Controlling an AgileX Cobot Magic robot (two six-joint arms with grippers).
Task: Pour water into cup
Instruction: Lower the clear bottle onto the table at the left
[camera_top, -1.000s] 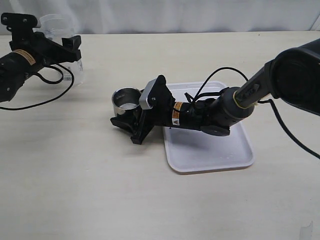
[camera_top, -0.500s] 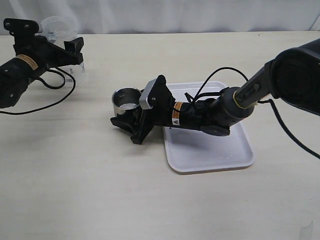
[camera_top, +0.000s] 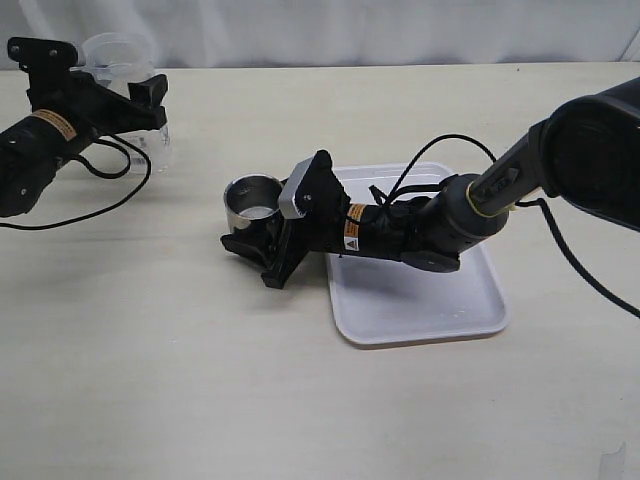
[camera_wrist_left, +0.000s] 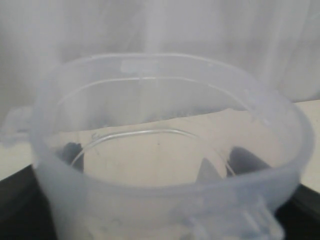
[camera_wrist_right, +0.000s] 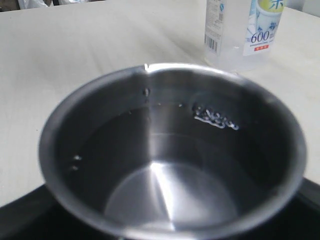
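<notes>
The steel cup (camera_top: 250, 198) stands on the table left of the tray. My right gripper (camera_top: 250, 228) lies low around it, a finger on either side, shut on the cup. In the right wrist view the cup (camera_wrist_right: 100, 120) holds clear water (camera_wrist_right: 165, 170) with small bubbles. The translucent pitcher (camera_top: 128, 62) is at the far left of the table, and my left gripper (camera_top: 135, 92) is shut on it. Its dark fingers (camera_wrist_left: 245, 160) show through the pitcher (camera_wrist_left: 165, 210) wall. The labelled pitcher (camera_wrist_right: 245, 30) also shows in the right wrist view with water (camera_wrist_right: 225, 57) low inside.
A white tray (camera_top: 420, 310) lies right of the cup, under my right arm. Black cables (camera_top: 450, 145) loop beside the left arm (camera_top: 90, 190) and over the right arm. A pale curtain (camera_top: 350, 30) closes the back of the table.
My left arm and the pitcher shifted slightly up and to the right early in the second, then stayed still. The right gripper and cup have not moved.
</notes>
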